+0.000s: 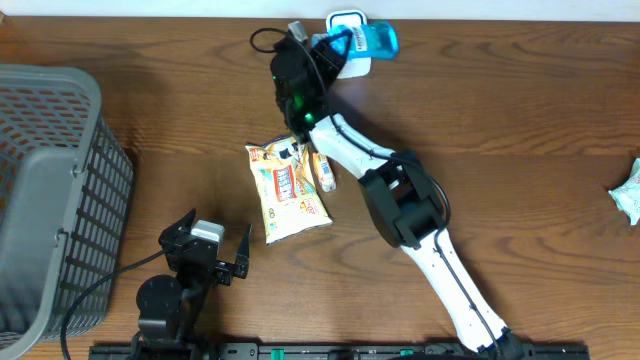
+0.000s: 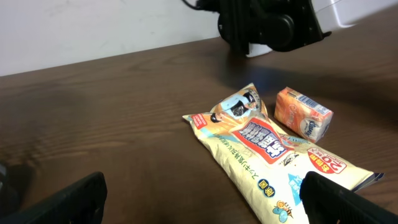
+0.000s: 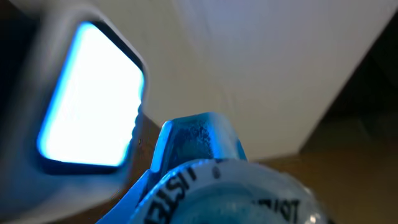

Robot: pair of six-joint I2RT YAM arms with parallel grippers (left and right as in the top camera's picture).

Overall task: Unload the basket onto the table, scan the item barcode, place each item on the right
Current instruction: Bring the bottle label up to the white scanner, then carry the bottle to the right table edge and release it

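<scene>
Mock shop checkout, scanner, basket

The grey plastic mesh basket runs off the overhead view's left edge, and the right edge cuts a pale green packet. In the right wrist view the blue translucent bottle is blurred, cropped below, its lettering still legible.

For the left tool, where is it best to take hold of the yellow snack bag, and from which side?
Probably the end nearest the left tool, from above: the yellow snack bag lies flat, and the orange carton and right arm crowd its far end.
</scene>
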